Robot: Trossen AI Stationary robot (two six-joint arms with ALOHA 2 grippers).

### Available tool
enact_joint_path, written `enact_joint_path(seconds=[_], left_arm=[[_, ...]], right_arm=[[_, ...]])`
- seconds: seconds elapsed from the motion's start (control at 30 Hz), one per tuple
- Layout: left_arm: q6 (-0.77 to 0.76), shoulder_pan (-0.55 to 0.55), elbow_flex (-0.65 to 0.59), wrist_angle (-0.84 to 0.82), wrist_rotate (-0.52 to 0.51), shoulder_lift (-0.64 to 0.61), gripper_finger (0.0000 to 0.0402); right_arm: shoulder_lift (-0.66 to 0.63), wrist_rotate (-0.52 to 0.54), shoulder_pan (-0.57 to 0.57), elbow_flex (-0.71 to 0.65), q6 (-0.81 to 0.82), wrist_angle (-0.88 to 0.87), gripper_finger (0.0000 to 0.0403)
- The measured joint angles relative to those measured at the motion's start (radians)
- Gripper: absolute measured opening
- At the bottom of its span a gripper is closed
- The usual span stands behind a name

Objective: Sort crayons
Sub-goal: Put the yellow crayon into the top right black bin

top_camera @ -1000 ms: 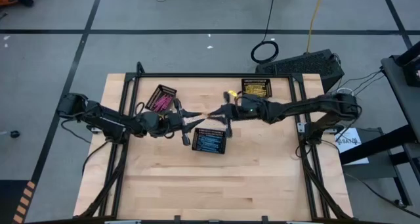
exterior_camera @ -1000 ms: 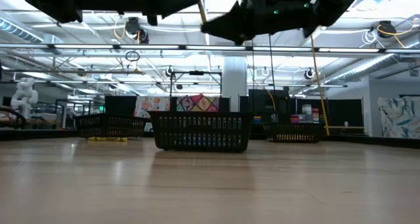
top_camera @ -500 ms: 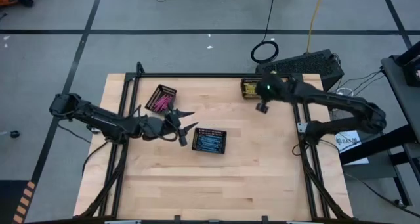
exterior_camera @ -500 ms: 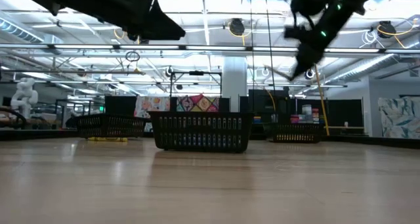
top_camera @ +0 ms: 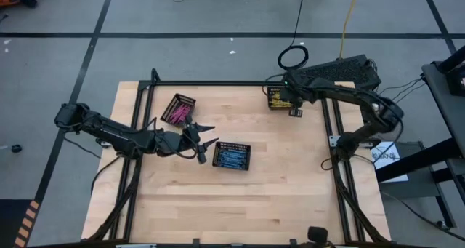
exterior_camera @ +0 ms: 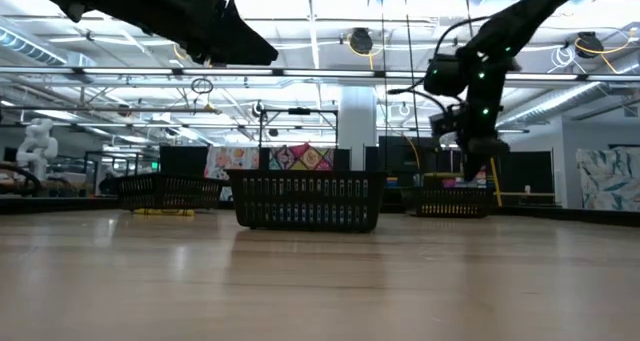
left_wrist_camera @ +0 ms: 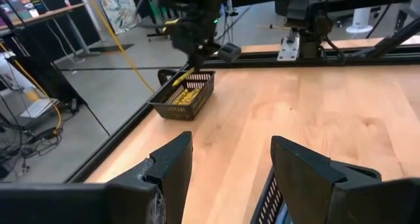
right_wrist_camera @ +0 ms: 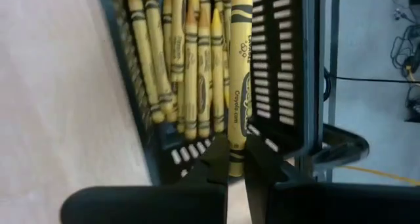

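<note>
The table (top_camera: 182, 204) was a pale wood-block top in a black metal frame, and its near half lay bare. Toward the middle stood a black mesh tray (top_camera: 232, 156) of blue crayons (top_camera: 231, 158). Just to its left hung the left gripper (top_camera: 205, 148), its jaws spread with nothing between them; its wrist view looked past the two dark fingers (left_wrist_camera: 167, 165) across the boards.

Farther back on the left sat a second tray (top_camera: 179, 108) holding the pink crayons (top_camera: 178, 113). At the far right edge stood the third tray (top_camera: 282, 98), filled with yellow crayons (right_wrist_camera: 190, 60) lying side by side. The right gripper (top_camera: 295, 110) hovered at that tray's near right corner, its jaws pinching a single yellow crayon (right_wrist_camera: 237, 86) over the tray's mesh wall, beside the others.

Seen level with the tabletop, the middle tray (exterior_camera: 306, 199) stood foremost, the other two showing smaller behind it to either side.

Beyond the table the floor (top_camera: 218, 15) was grey, marked with dark tape lines. A coiled black cable (top_camera: 293, 57) lay there near a flat black case (top_camera: 341, 70), and a yellow cable (top_camera: 350, 15) ran away toward the far wall. The room (exterior_camera: 100, 101) behind was a wide hall under bright ceiling lights, with a white pillar (exterior_camera: 356, 121) and a patterned colourful panel (exterior_camera: 300, 158) in the distance.
</note>
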Motion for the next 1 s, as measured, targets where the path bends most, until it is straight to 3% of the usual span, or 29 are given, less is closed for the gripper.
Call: enact_joint_path(seconds=[0.2, 0.57, 0.87, 0.93, 1.0], left_arm=[[-0.001, 0.0, 0.0, 0.0, 0.0, 0.0, 0.0207], [-0.009, -0.002, 0.0, 0.0, 0.0, 0.0, 0.0207], [-0.028, -0.002, 0.0, 0.001, 0.0, 0.0, 0.0207], [-0.028, -0.002, 0.0, 0.003, 0.0, 0.0, 0.0207], [-0.028, -0.002, 0.0, 0.003, 0.0, 0.0, 0.0207]], right_arm=[[0.115, 0.0, -0.001, 0.082, -0.043, 0.0, 0.0012], [0.177, 0.002, -0.001, 0.121, -0.052, -0.038, 0.008], [0.047, 0.077, 0.017, 0.121, 0.027, -0.039, 0.0122], [-0.005, 0.037, 0.025, 0.121, 0.076, -0.031, 0.0127], [-0.052, -0.074, 0.031, 0.122, 0.133, -0.02, 0.0129]])
